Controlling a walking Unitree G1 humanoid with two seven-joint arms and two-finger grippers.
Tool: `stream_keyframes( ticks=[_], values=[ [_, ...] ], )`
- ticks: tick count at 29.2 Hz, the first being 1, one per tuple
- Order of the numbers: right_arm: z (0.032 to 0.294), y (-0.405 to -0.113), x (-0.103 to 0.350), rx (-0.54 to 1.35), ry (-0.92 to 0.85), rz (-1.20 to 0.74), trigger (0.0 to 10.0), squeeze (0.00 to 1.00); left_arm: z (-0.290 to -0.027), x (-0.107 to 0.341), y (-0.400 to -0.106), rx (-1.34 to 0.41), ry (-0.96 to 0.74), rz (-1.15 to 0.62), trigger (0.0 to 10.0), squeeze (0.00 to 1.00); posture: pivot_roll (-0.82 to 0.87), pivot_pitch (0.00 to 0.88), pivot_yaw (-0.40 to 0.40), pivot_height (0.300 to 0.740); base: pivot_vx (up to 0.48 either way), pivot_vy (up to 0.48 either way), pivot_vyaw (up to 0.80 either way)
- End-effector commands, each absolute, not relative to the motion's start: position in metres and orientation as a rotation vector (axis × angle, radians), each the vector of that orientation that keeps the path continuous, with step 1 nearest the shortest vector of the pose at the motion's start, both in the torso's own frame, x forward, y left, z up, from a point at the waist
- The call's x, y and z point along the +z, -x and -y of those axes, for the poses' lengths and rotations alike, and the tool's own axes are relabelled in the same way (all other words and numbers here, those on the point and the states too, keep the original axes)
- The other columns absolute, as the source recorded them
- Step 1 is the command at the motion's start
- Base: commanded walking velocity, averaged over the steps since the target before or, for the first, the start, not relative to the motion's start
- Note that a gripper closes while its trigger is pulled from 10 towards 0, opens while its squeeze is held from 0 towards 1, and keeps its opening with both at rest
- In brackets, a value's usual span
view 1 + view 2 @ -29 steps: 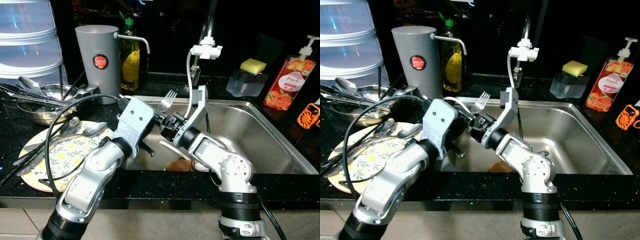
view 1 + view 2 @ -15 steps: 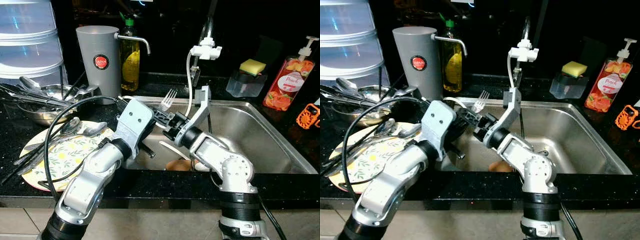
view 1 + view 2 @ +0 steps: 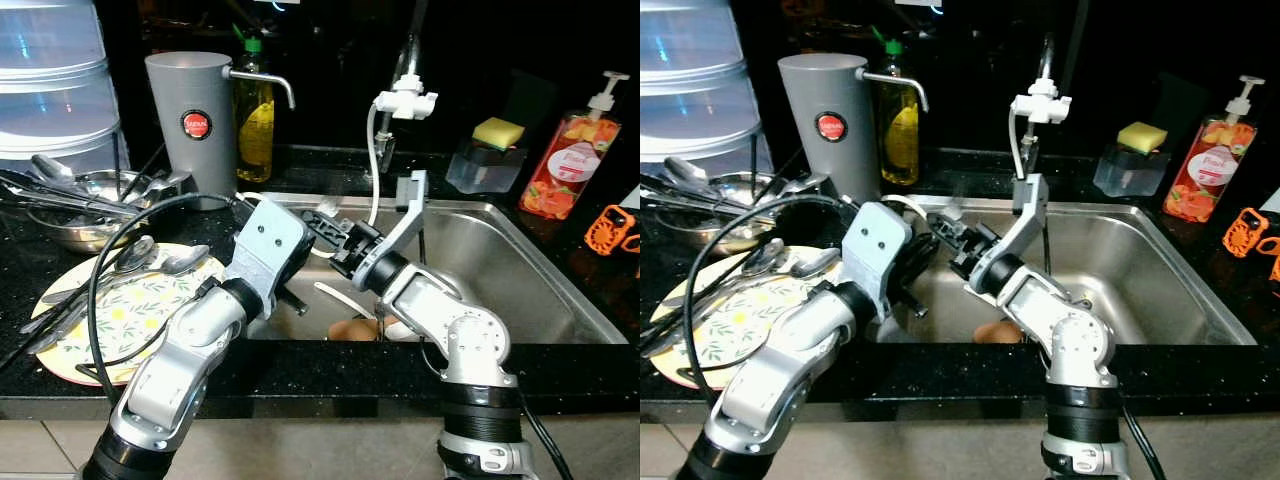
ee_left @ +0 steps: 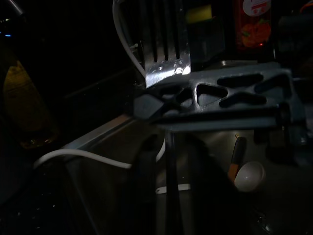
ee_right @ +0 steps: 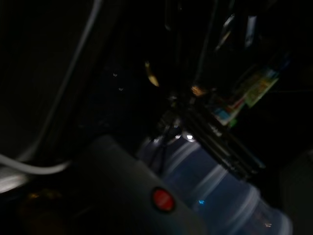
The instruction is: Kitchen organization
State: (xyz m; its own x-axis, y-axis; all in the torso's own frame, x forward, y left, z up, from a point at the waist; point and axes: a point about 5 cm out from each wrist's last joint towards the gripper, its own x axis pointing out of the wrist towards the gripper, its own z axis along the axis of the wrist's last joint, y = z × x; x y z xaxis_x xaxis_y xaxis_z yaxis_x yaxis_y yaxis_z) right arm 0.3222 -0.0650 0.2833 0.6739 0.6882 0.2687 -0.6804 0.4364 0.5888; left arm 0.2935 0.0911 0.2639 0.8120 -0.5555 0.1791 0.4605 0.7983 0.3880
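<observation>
In the left eye view, a fork [image 3: 326,207] is held over the sink [image 3: 520,262] between the left gripper [image 3: 322,228] and right gripper [image 3: 342,245]; which jaws clamp it cannot be told. In the left wrist view, its tines point away.

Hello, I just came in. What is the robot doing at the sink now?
The robot stands at a steel sink with both arms raised over its left part. The left gripper and the right gripper meet there around a metal fork, whose tines show close in the left wrist view; which gripper holds it cannot be told. A floral plate with spoons lies on the counter to the left, unwashed things beside it.
</observation>
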Motion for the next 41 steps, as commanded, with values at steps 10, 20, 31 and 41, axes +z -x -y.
stream_keyframes(
  ticks=[10,20,31,41],
  values=[
    [0.107,-0.368,0.229,0.374,-0.422,-0.193,10.0,0.00,-0.111,0.277,-0.291,-0.436,-0.226,0.341,10.0,0.00,0.14,0.067,-0.068,0.740,0.000,0.000,0.00],
    [0.168,-0.399,0.206,-0.011,-0.411,-0.257,10.0,0.00,-0.118,0.278,-0.286,-0.406,-0.236,0.323,10.0,0.00,0.18,0.090,-0.077,0.740,0.000,0.000,0.00],
    [0.205,-0.399,0.172,-0.129,-0.433,-0.373,10.0,0.00,-0.137,0.289,-0.282,-0.325,-0.227,0.301,10.0,0.00,0.22,0.139,-0.061,0.740,0.000,0.000,0.00],
    [0.202,-0.402,0.170,-0.090,-0.357,-0.355,10.0,1.00,-0.144,0.290,-0.279,-0.295,-0.241,0.268,10.0,0.00,0.24,0.159,-0.059,0.740,0.000,0.000,0.00]
  ],
)
